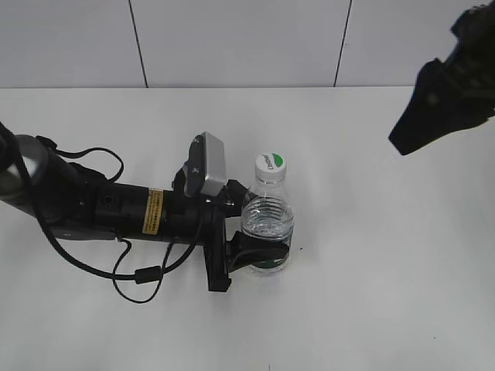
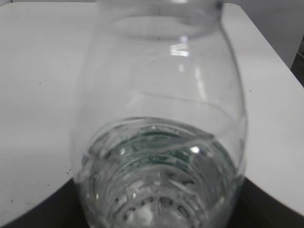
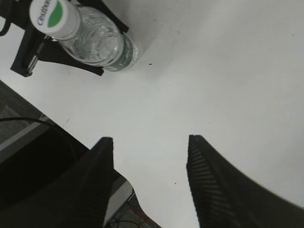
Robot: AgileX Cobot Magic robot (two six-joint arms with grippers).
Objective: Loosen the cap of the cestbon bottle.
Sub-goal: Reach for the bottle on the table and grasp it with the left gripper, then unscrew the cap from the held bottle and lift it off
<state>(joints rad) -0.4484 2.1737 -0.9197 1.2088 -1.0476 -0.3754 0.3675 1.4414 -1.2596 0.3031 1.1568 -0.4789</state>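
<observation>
The cestbon bottle stands upright on the white table, clear with a dark green label band low down. Its white cap with a green patch is on the neck. My left gripper is shut around the bottle's lower body at the label. In the left wrist view the bottle fills the frame and the fingers show dark at both lower corners. My right gripper is open and empty, high above the table, well to the right of the bottle and cap. In the exterior view it hangs at the upper right.
The white table ends at a tiled wall at the back. The left arm and its cables lie across the left of the table. The table's edge and a dark floor area show at the left of the right wrist view.
</observation>
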